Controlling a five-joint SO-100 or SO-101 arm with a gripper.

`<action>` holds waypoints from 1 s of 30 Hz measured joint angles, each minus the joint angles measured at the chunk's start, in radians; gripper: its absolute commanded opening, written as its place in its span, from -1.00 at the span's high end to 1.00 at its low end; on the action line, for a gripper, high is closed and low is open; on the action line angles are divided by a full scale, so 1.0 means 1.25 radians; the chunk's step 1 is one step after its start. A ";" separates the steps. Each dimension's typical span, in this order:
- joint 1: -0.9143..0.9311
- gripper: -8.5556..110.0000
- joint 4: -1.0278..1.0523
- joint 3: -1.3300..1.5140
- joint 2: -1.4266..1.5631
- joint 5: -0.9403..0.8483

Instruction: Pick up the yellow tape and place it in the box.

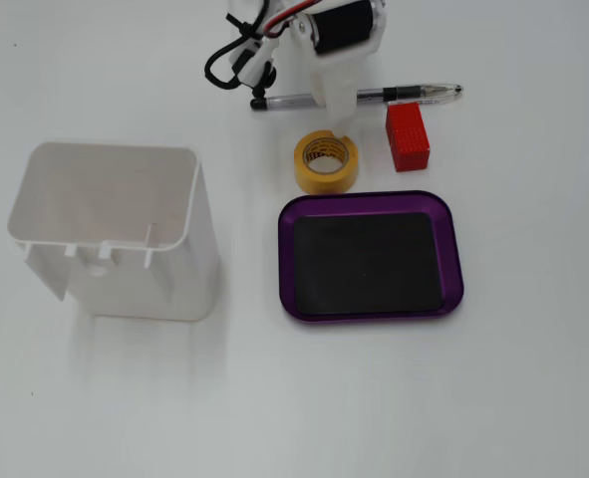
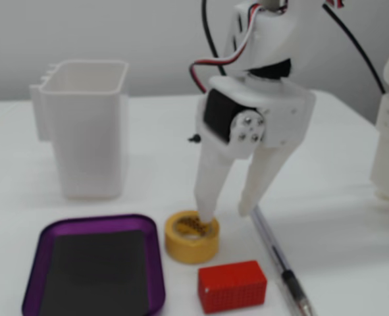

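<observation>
The arm was built of white printed plastic, and its gripper [image 2: 225,216] ended in two long white fingers [image 2: 209,184] that tapered to blunt tips. A black servo block [image 2: 218,116] sat in the wrist housing, with a round white horn [image 2: 249,128] carrying small dark screws at its 3 o'clock side. Black and red cables [image 2: 207,64] looped off the upper body at about 10 o'clock.

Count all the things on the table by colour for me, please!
Yellow: 1, the tape roll
Red: 1, the block
Purple: 1, the tray
White: 1, the tall plastic container
Clear and black: 1, the pen
Total: 5 things, not counting the robot arm.
</observation>
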 measured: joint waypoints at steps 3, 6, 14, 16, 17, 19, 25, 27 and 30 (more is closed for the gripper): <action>-0.001 0.63 -0.029 0.000 -0.027 0.000; -0.002 0.63 -0.050 0.000 -0.059 0.000; 0.004 0.73 -0.094 0.000 -0.136 0.000; 0.004 0.82 -0.103 -0.001 -0.150 0.000; 0.004 0.86 -0.104 -0.001 -0.155 0.000; 0.004 0.87 -0.106 -0.001 -0.156 0.000; 0.000 0.86 -0.070 -0.011 -0.156 0.000; -0.005 0.86 -0.034 -0.012 -0.137 0.000; -0.004 0.86 -0.023 -0.015 -0.077 0.000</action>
